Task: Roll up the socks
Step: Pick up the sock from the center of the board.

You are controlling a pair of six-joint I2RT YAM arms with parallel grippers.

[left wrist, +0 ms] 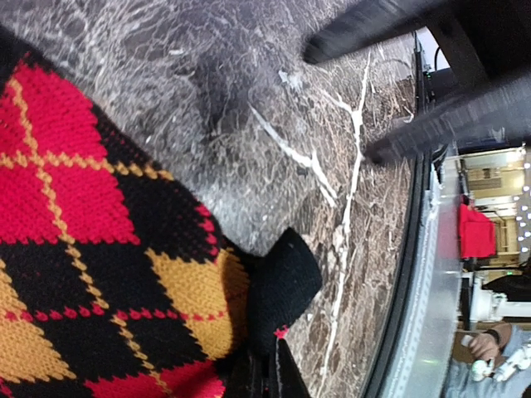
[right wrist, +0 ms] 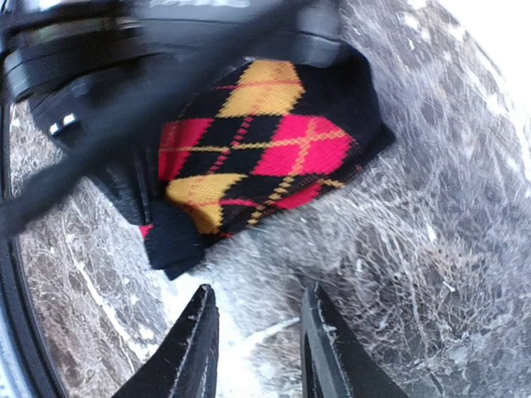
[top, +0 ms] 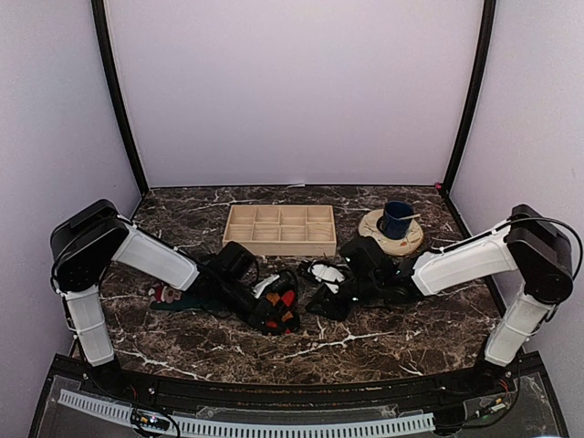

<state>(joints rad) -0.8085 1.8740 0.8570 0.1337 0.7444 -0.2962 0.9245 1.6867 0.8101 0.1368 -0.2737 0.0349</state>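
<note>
Dark brown, white-veined marble tabletop carries everything; the landmark is the pale wooden compartment tray. On the near side of the tray lies the black knitted argyle sock with red and orange diamonds, bunched up. The dark teal-green sock with the Santa figure lies to the tray's near-left, partly under the left arm. Left gripper: jaws together, argyle sock fabric pinched between them, judged an anchor for the roll. Right gripper, near-right of the tray: jaws apart, bare marble between them, facing the sock's edge. Only the top view shows both socks. Both wrist views show that gap, and only the left wrist view shows the pinch.
</note>
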